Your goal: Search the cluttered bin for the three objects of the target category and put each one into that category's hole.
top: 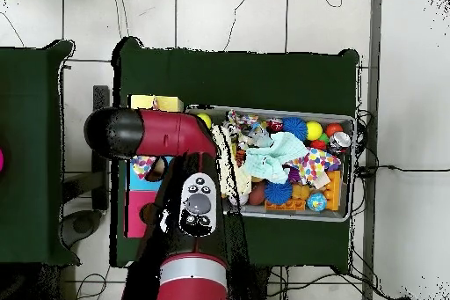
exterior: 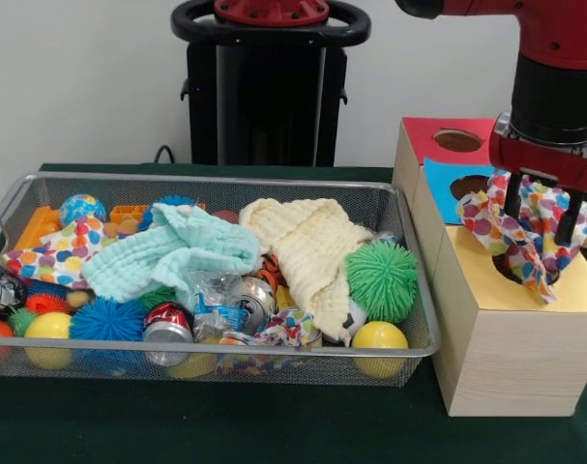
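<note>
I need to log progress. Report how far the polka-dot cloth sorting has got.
Done: nothing visibly deposited; the hole's inside is hidden.
In hand: the gripper holds one polka-dot cloth over the yellow-topped box, draped across its hole.
Left: a second dotted cloth lies at the bin's left end, and a third shows near the front rim.

The bin [exterior: 409, 340] is silver wire mesh with a thick metal rim. In it lie a mint-green cloth [exterior: 172, 253] and a cream cloth [exterior: 310, 249], both soft with a rough, waffled weave, beside a thin dotted cloth [exterior: 53, 253] of smooth fabric. The green spiky ball [exterior: 381, 279] looks rubbery, the yellow ball [exterior: 379, 336] smooth and glossy, the crushed can [exterior: 167, 324] shiny metal. The yellow-topped box [exterior: 511, 362] has pale matt wooden sides; the dotted cloth in the gripper [exterior: 540, 235] hangs limp.
</note>
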You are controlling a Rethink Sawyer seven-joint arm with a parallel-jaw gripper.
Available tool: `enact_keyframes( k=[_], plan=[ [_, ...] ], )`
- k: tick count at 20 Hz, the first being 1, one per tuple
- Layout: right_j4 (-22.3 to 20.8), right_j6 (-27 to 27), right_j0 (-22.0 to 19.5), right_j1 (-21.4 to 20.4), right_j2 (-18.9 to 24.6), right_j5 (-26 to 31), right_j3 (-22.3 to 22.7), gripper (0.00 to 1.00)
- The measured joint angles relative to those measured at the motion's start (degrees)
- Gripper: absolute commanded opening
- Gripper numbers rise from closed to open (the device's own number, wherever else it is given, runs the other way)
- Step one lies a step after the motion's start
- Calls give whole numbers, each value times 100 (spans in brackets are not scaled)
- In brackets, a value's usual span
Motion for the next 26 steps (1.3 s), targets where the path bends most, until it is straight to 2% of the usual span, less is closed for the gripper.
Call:
enact_keyframes(
  k=[7,14,21,26],
  plan=[
    [-394,0,157,4,-111,-386,-12,100],
    [-525,0,278,105,-237,-351,-232,100],
    [-557,-1,569,396,-619,-152,-743,100],
    [-560,-1,721,497,-809,-60,-905,100]
  ],
)
